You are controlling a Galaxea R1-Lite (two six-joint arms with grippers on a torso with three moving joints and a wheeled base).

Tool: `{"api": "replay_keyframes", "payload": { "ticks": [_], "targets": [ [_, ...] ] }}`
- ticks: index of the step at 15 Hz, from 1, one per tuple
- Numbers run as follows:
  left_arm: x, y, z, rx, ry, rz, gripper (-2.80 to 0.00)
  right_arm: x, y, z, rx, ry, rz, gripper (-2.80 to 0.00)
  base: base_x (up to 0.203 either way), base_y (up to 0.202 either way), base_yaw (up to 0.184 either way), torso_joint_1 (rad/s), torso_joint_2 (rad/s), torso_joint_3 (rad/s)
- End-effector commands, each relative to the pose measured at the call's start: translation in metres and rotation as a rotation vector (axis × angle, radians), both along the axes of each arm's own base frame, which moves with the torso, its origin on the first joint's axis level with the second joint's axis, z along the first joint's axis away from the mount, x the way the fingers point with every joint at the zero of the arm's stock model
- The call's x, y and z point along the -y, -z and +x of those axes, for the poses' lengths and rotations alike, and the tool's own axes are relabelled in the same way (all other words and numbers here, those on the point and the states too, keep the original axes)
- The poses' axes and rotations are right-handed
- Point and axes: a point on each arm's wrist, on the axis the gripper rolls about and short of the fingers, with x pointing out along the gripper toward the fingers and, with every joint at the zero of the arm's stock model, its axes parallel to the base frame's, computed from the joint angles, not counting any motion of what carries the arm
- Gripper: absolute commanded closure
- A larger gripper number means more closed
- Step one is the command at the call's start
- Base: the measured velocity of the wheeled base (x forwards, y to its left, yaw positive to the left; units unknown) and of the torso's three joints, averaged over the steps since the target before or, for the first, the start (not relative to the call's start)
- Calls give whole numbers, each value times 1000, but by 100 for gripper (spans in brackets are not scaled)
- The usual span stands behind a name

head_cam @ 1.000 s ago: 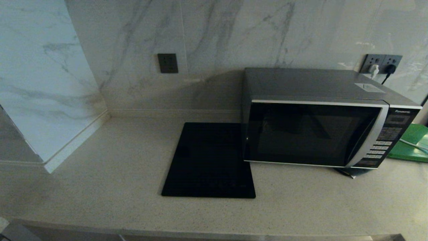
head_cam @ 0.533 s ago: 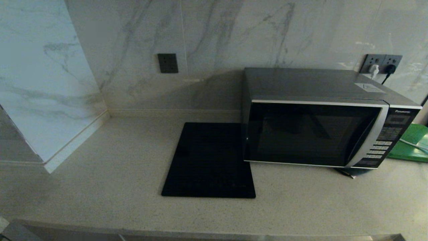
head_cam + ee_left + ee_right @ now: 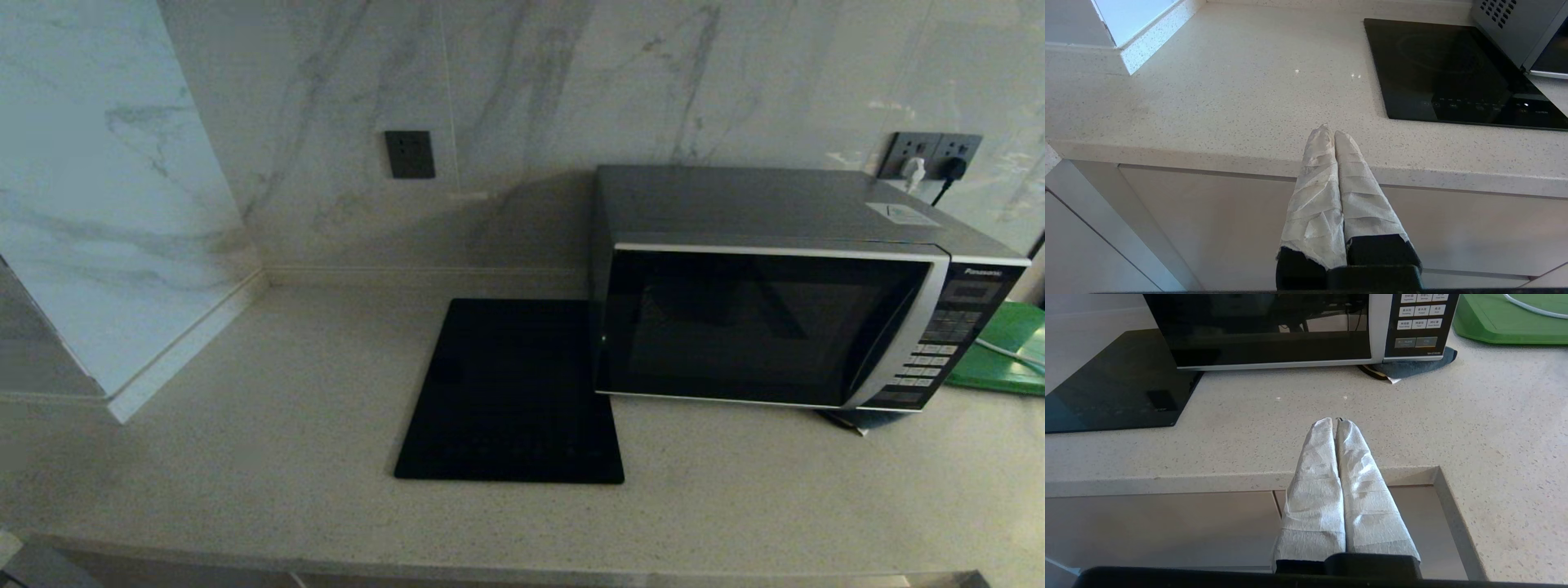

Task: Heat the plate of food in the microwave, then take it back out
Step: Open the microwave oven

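Observation:
The microwave [image 3: 784, 302] stands at the right of the counter, dark grey with a black glass door that is closed; its lower front and button panel also show in the right wrist view [image 3: 1290, 339]. The plate of food is out of view. My left gripper [image 3: 1331, 134] hangs shut and empty in front of the counter's front edge, left of the black slab. In front of the microwave, by that same edge, my right gripper [image 3: 1334, 422] is shut with nothing in it. Neither arm shows in the head view.
A flat black slab [image 3: 510, 392] lies left of the microwave. A green board [image 3: 1000, 347] with a white cable sits at the far right. Wall sockets [image 3: 931, 155] are behind the microwave. A marble wall corner [image 3: 122, 245] juts out at the left.

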Motion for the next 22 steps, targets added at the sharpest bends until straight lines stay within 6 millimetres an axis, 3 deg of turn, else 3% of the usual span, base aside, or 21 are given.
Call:
{"api": "replay_keyframes", "payload": {
  "ticks": [1, 13, 15, 18, 19, 22],
  "targets": [
    [0, 0, 0, -1, -1, -1, 0, 0, 0, 0, -3, 0, 1, 0, 0, 0, 0, 0, 0, 0],
    [0, 0, 0, 0, -1, -1, 0, 0, -2, 0, 8, 3, -43, 0, 0, 0, 0, 0, 0, 0],
    [0, 0, 0, -1, -1, -1, 0, 0, -30, -10, 76, 8, -41, 0, 0, 0, 0, 0, 0, 0],
    [0, 0, 0, -1, -1, -1, 0, 0, -102, -31, 128, 13, -29, 0, 0, 0, 0, 0, 0, 0],
    [0, 0, 0, 0, -1, -1, 0, -1, -126, -28, 96, 27, -15, 0, 0, 0, 0, 0, 0, 0],
    [0, 0, 0, 0, 0, -1, 0, -2, -189, 9, -16, 167, 8, 0, 0, 0, 0, 0, 0, 0]
  ]
}}
